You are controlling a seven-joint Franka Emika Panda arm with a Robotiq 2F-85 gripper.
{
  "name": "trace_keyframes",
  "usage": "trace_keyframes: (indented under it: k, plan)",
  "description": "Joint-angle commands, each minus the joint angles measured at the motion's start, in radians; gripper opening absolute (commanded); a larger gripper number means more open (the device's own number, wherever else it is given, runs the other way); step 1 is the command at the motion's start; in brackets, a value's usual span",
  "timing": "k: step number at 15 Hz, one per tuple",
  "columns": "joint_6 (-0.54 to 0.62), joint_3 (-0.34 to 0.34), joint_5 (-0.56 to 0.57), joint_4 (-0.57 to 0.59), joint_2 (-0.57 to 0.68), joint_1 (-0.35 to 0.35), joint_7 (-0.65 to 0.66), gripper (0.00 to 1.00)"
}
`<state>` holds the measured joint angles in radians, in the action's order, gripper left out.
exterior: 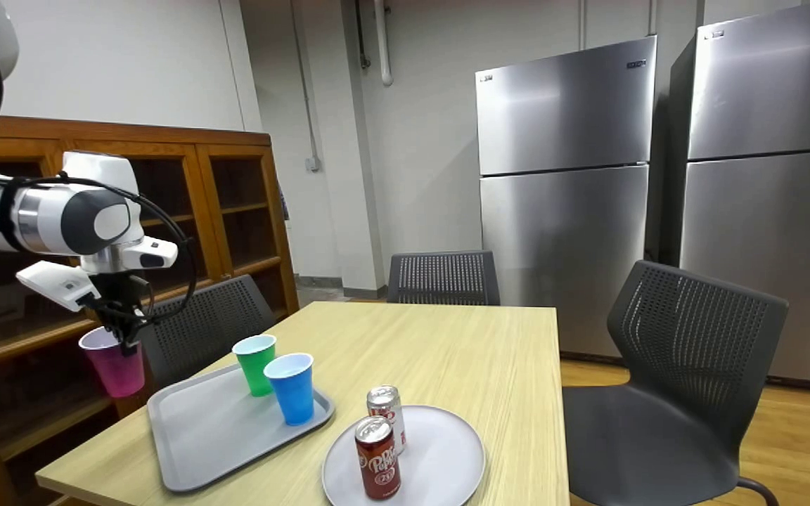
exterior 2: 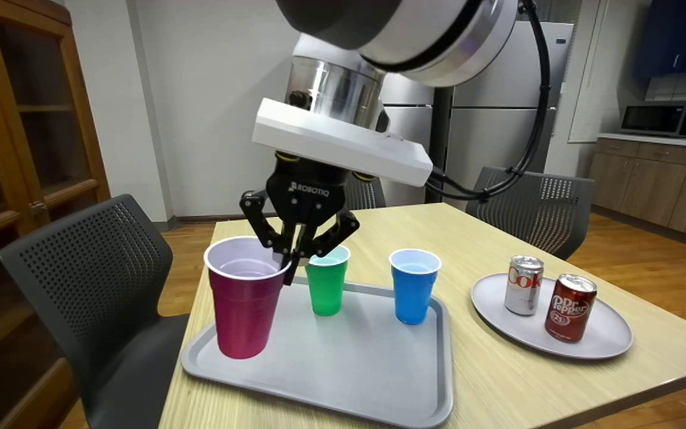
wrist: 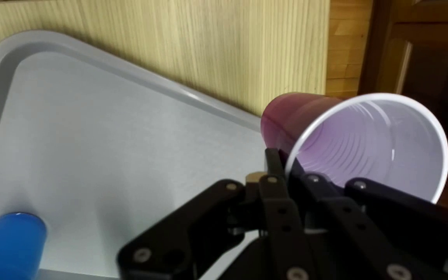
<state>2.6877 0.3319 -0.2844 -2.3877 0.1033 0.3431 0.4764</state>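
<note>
A pink cup with a white inside [exterior 2: 245, 316] hangs by its rim from my gripper [exterior 2: 290, 268], which is shut on the cup's wall. In the wrist view one black finger [wrist: 274, 161] lies outside the cup [wrist: 371, 136] and the other reaches inside. The cup seems raised, near the table's edge and beside the grey tray [exterior: 229, 443]; its mouth faces up. On the tray stand a green cup [exterior 2: 327, 286] and a blue cup [exterior 2: 414, 292], both upright. Only part of the blue cup [wrist: 10, 249] shows in the wrist view, and the green one is out of it.
Across the wooden table [exterior: 440, 351] a round plate [exterior: 447, 457] carries a Dr Pepper can [exterior: 378, 460] and a Coke can [exterior 2: 524, 286]. Dark chairs [exterior 2: 99, 286] surround the table. A wooden cabinet [exterior: 243, 204] stands behind the arm.
</note>
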Motion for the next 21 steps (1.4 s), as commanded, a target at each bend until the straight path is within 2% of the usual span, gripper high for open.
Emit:
trace_keyframes:
  k: [1, 9, 14, 21]
  plan:
    - [-0.028, 0.025, -0.050, 0.040, 0.015, 0.011, -0.074, 0.01]
    - [-0.083, 0.040, -0.021, 0.067, 0.059, 0.026, -0.161, 0.01]
    - [-0.135, 0.031, 0.028, 0.102, 0.107, 0.039, -0.151, 0.01]
    - [-0.155, 0.007, 0.154, 0.166, 0.180, 0.072, -0.115, 0.01]
